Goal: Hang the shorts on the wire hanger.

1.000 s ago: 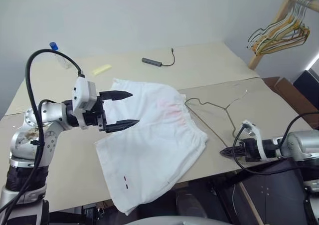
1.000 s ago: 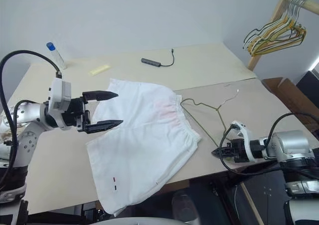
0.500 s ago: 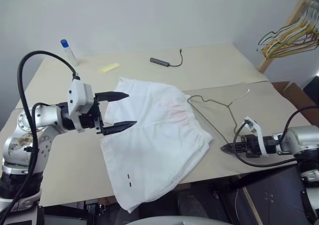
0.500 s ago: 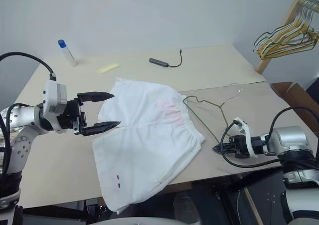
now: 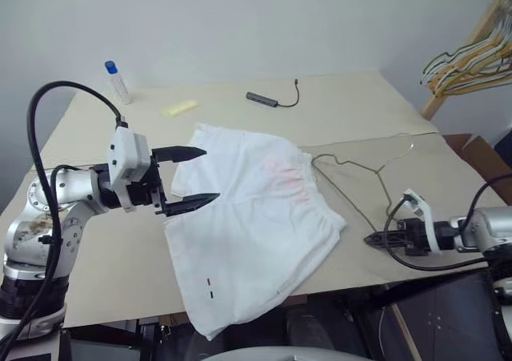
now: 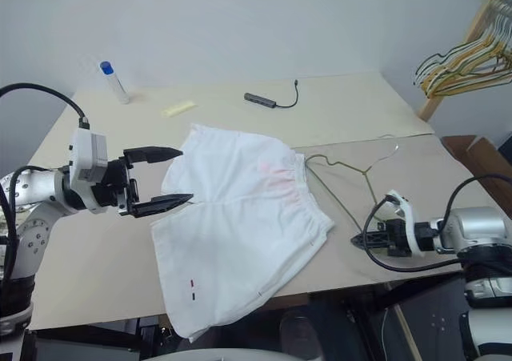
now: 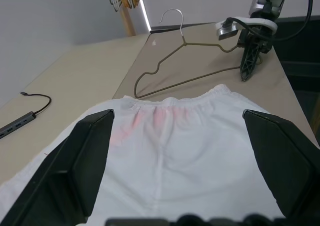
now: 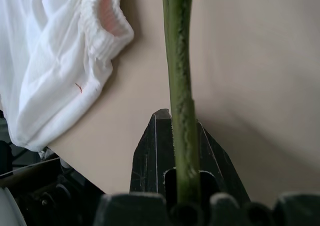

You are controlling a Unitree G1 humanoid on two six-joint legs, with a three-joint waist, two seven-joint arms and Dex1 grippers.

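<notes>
Left eye view: shorts (image 5: 254, 225) lie flat mid-frame on the worktop (image 5: 104, 273), one leg hem drooping over the near edge at the bottom, so that part is partly cut from sight. Waistband with a pink smudge faces right. Left gripper (image 5: 190, 177) hovers at the shorts' left edge, fingers spread wide, nothing between them; contact with the cloth can't be judged. Wire hanger (image 5: 360, 173) lies right of the waistband, one corner just beside the elastic, hook toward upper right; its thin wire is hard to trace near the right arm. Right gripper (image 5: 378, 238) sits low at the near right worktop edge, clenched; in the right wrist view a blurred green wire (image 8: 180, 85) runs straight up out of the closed fingers (image 8: 150, 156), so it grips the hanger's lower bar. Bottle (image 5: 118, 82), yellow slip (image 5: 179, 107) and cable adapter (image 5: 272, 98) sit on the far side. Bunch of hangers (image 5: 472, 57) at upper right, cut by the frame edge.
</notes>
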